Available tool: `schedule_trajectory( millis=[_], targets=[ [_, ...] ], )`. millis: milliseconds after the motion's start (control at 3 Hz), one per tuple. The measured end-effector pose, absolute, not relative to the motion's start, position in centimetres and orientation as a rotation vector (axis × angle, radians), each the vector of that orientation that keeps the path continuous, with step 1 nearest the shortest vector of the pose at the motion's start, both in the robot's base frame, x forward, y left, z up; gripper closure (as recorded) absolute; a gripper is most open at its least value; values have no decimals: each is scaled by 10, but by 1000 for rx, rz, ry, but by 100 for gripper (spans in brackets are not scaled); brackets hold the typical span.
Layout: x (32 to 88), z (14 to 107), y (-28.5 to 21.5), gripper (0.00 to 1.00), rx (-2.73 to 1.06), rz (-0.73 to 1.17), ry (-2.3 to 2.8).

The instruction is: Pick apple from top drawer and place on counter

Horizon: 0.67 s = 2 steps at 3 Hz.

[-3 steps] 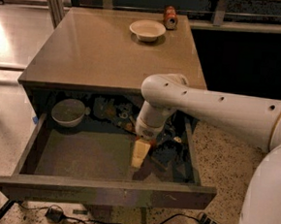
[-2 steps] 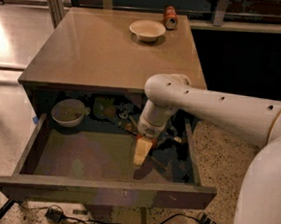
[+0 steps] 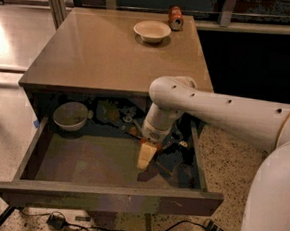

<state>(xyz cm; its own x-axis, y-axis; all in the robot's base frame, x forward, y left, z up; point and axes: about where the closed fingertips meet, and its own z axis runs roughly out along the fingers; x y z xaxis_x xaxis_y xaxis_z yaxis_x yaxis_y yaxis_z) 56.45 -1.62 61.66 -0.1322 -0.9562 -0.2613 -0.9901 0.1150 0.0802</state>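
Observation:
The top drawer is pulled wide open below the counter. My white arm reaches down into it from the right. The gripper points down at the drawer floor, right of centre. Only a small red-orange sliver shows at the gripper's upper edge. It may be the apple, and the rest of it is hidden behind the wrist. I cannot tell whether the gripper touches it.
A pale bowl and a red-brown can stand at the counter's far edge. A grey-green bowl sits in the drawer's back left corner. Dark clutter lies along the drawer's back. A cable and plug lie on the floor in front.
The gripper has shifted only very slightly to the right inside the drawer. Nothing else has moved.

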Motion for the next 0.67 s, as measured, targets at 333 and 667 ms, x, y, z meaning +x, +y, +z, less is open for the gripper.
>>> schedule_trajectory(
  millis=[333, 667],
  targets=[
    [564, 617, -16, 38, -1968, 353, 2233],
    [564, 617, -16, 61, -1968, 353, 2233]
  ],
)
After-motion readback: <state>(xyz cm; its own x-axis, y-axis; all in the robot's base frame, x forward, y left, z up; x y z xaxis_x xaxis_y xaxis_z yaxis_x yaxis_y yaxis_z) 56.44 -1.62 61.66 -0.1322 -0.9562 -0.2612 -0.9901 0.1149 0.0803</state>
